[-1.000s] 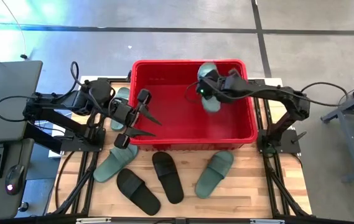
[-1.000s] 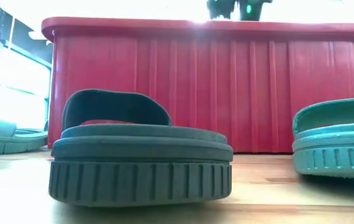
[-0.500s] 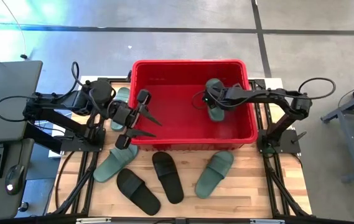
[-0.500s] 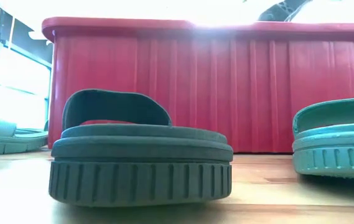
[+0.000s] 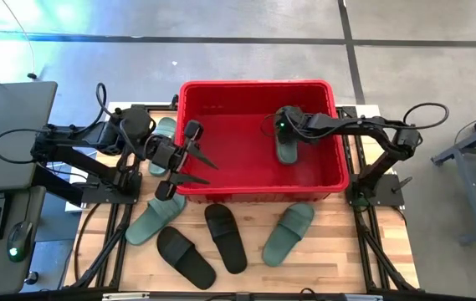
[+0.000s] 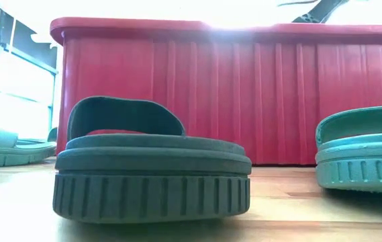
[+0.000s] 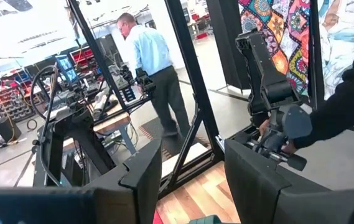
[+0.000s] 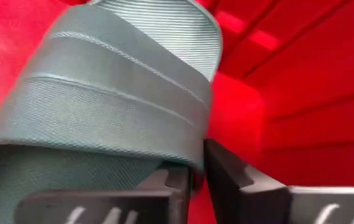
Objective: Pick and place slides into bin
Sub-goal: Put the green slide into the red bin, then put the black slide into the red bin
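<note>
The red bin (image 5: 258, 180) stands mid-table. My right gripper (image 5: 281, 127) is down inside it, shut on a sage green slide (image 5: 287, 149), which fills the right wrist view (image 8: 108, 93). My left gripper (image 5: 202, 167) hangs open and empty over the bin's left near corner. Outside the bin, soles down on the table, lie three green slides (image 5: 164, 134) (image 5: 156, 219) (image 5: 288, 232) and two black slides (image 5: 186, 257) (image 5: 225, 237). The low view shows one black slide (image 6: 150, 168) close up, a green one (image 6: 362, 154) at the right and the bin's wall (image 6: 224, 94) behind. My right gripper holds the green slide by the side edge of its wide strap (image 8: 192, 152), pinched between its two fingers, one finger (image 8: 170, 183) under the strap and the other (image 8: 226, 168) outside. The fingers slant down from the table's right side. The slide lies lengthwise, apparently on the bin's floor.
The bin's rim (image 5: 254, 84) and sloping walls surround my right gripper. A person stands in the room behind in the left wrist view (image 7: 155, 68). A keyboard and mouse sit on a side desk (image 5: 3, 226) at the left. Bare wood shows at the table's near right (image 5: 346, 259).
My right gripper has gone down into the bin with the green slide, and its arm has dropped lower over the rim. The slide, held raised above the bin a second ago, now sits low in the bin's right part. My left arm has kept still.
</note>
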### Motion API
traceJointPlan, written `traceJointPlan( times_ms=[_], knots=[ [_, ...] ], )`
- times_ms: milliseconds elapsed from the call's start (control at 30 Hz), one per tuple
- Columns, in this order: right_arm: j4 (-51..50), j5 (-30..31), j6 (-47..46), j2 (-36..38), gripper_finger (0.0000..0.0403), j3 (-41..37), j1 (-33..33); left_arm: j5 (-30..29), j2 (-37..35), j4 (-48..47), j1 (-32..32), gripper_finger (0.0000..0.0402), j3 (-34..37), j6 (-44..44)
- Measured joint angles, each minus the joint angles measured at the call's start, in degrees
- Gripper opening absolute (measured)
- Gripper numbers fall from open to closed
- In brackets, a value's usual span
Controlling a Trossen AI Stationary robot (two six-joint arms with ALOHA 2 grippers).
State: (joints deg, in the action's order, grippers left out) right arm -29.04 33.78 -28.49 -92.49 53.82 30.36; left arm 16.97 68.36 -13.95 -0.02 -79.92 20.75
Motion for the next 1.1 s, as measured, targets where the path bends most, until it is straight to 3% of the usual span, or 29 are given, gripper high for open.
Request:
traceJointPlan(
  times_ms=[267, 433, 733, 933, 1100],
  knots=[
    [4.33, -6.7, 4.54, 0.0, 0.0102, -0.02, -0.89, 0.04, 0.0, -1.56, 0.01, 0.0156, 0.0, -0.04],
    [4.73, -7.08, 4.54, 0.38, 0.0127, -0.02, -2.74, 0.5, 0.0, -1.86, 0.01, 0.0156, 0.0, -0.04],
    [0.47, -8.31, 2.47, 4.47, 0.0129, 0.11, -6.91, 0.61, 0.02, -3.02, 0.01, 0.0156, 0.0, -0.22],
    [0.41, -5.41, 4.4, 9.38, 0.0129, 0.11, -8.28, 0.61, 0.02, -3.0, -0.01, 0.0156, 0.0, -0.22],
    [2.16, -11.32, 2.99, 18.14, 0.0129, 0.11, -9.46, 0.61, 0.02, -2.98, 0.01, 0.0156, 0.0, -0.22]
  ],
)
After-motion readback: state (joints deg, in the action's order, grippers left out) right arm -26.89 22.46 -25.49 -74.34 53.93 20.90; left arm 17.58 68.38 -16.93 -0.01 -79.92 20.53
